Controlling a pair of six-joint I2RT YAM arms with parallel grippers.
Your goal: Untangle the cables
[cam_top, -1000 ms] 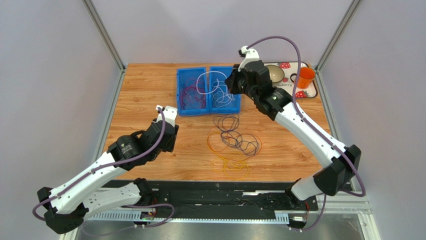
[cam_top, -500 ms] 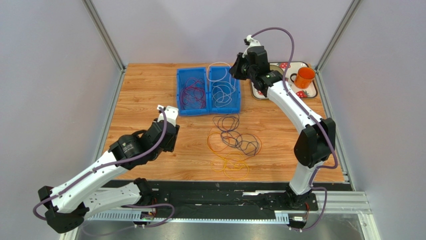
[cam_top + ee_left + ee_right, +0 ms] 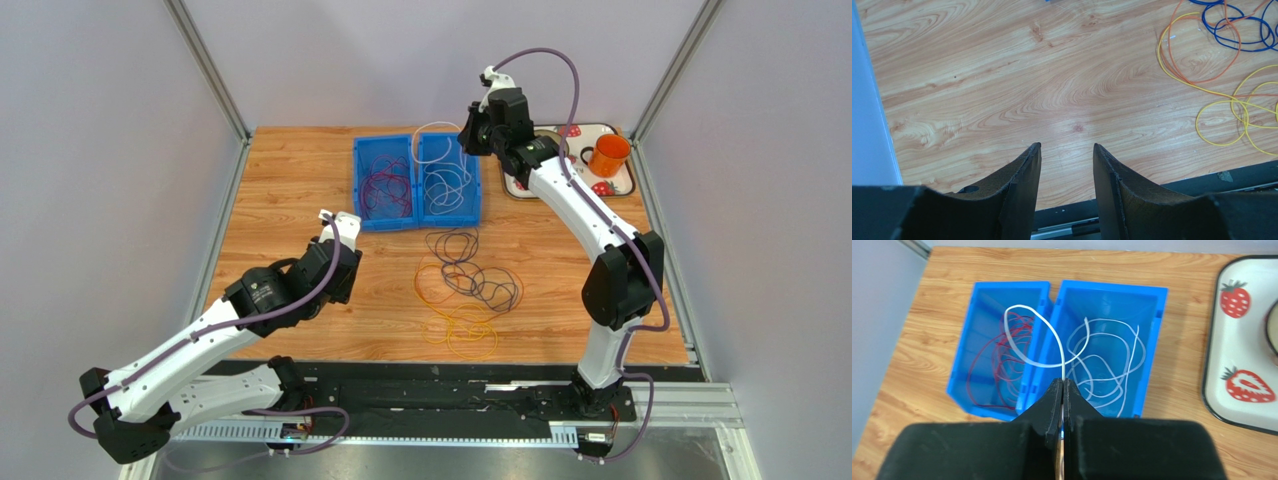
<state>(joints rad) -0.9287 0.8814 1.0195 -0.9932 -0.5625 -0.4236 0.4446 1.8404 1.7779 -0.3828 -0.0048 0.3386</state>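
Right gripper (image 3: 1062, 382), my jaws pinched shut on white cable (image 3: 1063, 367) trailing into blue bin (image 3: 1152, 295) below; my left gripper (image 3: 1066, 146), jaws parted, empty, yellow cable (image 3: 1196, 122) off to their right

A wood-grain table (image 3: 290, 190) stands inside pale lilac walls (image 3: 90, 150); grey metal posts (image 3: 208, 72) rise at its far corners.

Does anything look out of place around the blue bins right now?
The white cable, pinched in the right gripper, mostly lies in one blue bin. A loop of it arches over the shared wall, above the red cable in the neighbouring bin, so the colours overlap.
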